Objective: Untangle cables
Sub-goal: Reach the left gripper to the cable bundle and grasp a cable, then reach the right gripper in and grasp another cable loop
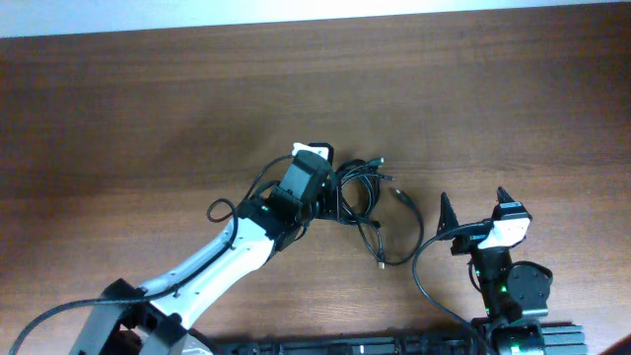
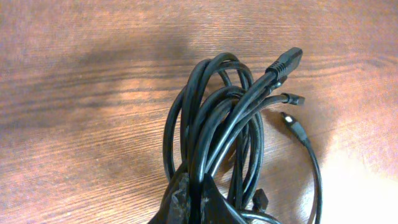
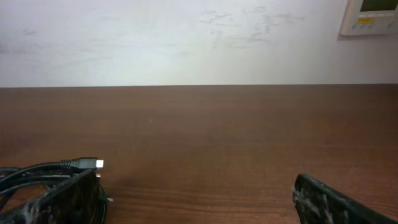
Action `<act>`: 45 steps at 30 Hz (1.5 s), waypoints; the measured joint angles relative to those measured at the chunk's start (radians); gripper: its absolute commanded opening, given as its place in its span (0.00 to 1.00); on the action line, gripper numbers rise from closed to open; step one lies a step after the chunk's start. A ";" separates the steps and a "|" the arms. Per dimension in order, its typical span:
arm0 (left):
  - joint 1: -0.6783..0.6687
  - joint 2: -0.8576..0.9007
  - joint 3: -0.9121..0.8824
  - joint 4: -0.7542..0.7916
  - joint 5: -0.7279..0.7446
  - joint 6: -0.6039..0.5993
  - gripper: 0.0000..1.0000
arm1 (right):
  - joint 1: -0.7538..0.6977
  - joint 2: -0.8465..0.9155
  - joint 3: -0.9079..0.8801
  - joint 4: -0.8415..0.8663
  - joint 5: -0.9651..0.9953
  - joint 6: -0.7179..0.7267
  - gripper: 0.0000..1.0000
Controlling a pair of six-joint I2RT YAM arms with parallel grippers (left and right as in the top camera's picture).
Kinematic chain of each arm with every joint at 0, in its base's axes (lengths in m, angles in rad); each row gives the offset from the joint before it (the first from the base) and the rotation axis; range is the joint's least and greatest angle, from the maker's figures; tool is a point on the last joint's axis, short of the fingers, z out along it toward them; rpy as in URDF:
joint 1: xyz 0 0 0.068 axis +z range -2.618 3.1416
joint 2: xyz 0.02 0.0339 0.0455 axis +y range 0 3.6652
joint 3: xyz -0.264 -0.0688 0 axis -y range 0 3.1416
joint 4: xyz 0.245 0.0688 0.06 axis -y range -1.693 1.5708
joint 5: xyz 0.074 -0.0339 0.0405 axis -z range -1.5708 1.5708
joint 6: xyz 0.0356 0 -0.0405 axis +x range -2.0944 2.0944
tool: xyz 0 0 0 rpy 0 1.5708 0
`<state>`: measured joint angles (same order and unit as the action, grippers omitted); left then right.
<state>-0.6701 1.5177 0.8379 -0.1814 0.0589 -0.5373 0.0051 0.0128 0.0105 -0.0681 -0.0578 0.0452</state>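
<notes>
Nearest your left wrist lens, bottom centre: the left gripper [image 2: 196, 202], its fingers [image 2: 177, 200] pressed together on several strands of the cables [image 2: 208, 124]. The bundle loops up through frame centre. The black plug ends [image 2: 285, 62] fan toward the upper right over the wooden table [image 2: 74, 93].

Overhead, the tangle sits at centre frame, with one long loop running to the lower right. It curves near the right gripper [image 1: 475, 212], which is spread wide and holds nothing.

In the right wrist view, a silver-tipped plug [image 3: 92, 163] shows at lower left, just above one finger.
</notes>
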 measured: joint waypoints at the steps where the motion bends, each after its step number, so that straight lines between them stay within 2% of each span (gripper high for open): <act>1: 0.000 -0.007 0.000 -0.001 0.000 0.021 0.00 | 0.000 0.000 0.000 0.000 0.000 0.000 0.99; 6: 0.008 -0.028 0.000 0.003 0.032 0.060 0.00 | 0.000 0.000 0.000 0.000 0.000 -0.001 0.98; 9: 0.046 -0.028 0.000 0.036 0.124 0.068 0.00 | 0.000 0.000 0.000 0.000 -0.009 0.011 0.98; 12: 0.110 -0.029 0.000 0.070 0.231 0.071 0.00 | 0.000 0.000 0.000 0.001 -0.032 0.105 0.98; 16: 0.154 -0.029 0.000 0.065 0.293 0.093 0.00 | 0.000 0.039 0.005 -0.007 -0.108 0.177 0.98; 23: 0.174 -0.030 0.000 0.100 0.560 0.299 0.00 | 0.000 0.394 0.178 -0.171 -0.247 0.229 0.98; 26: 0.233 -0.032 0.000 0.111 0.637 0.307 0.00 | 0.000 0.562 0.338 -0.342 -0.305 0.236 0.98; 28: 0.290 -0.032 0.000 0.118 0.681 0.275 0.00 | 0.000 0.656 0.417 -0.394 -0.327 0.240 0.98; 35: 0.411 -0.032 0.000 0.150 0.968 0.181 0.00 | 0.000 0.799 0.448 -0.233 -0.462 0.293 0.99; 36: 0.426 -0.033 0.000 0.177 1.024 0.173 0.00 | 0.000 0.815 0.447 -0.179 -0.509 0.296 0.89; 38: 0.445 -0.033 -0.002 0.251 1.131 0.149 0.00 | 0.000 0.856 0.451 -0.108 -0.584 0.296 0.87; 39: 0.448 -0.033 -0.002 0.278 1.166 0.141 0.00 | 0.000 0.874 0.451 -0.090 -0.602 0.298 0.81; 43: 0.449 -0.033 -0.002 0.367 1.304 0.064 0.00 | 0.000 0.985 0.451 0.002 -0.676 0.344 0.79; 45: 0.449 -0.034 -0.002 0.370 1.328 0.049 0.00 | 0.000 1.019 0.450 0.075 -0.735 0.351 0.75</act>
<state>-0.2214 1.4841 0.8364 0.1883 1.3872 -0.4885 0.0051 1.0321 0.4603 0.0071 -0.7933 0.3962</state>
